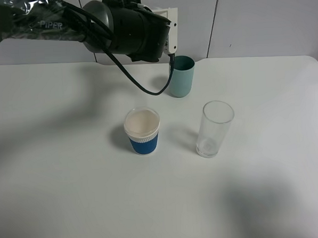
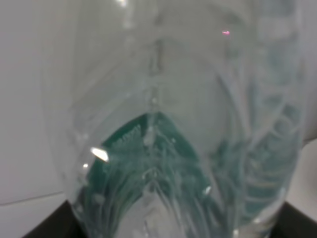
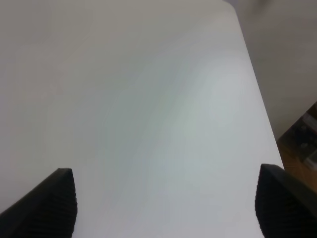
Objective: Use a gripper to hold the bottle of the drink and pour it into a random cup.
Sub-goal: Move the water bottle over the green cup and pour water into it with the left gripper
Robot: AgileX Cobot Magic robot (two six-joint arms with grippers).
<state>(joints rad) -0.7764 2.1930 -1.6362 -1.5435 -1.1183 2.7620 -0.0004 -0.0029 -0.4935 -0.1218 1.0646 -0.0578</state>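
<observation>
High view downward, left wrist against bottle (image 2: pixel 163 129)

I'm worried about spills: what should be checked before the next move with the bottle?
1. The left hand grips the bottle: ok, it fills the wrist view between the fingers.
2. The bottle mouth is over the green cup: cannot tell, the arm hides it.
3. The green cup stands upright: ok.
4. The blue-sleeved cup and the glass stand apart from it: ok.
5. The right hand is out of the way: ok, open and holding nothing.
</observation>
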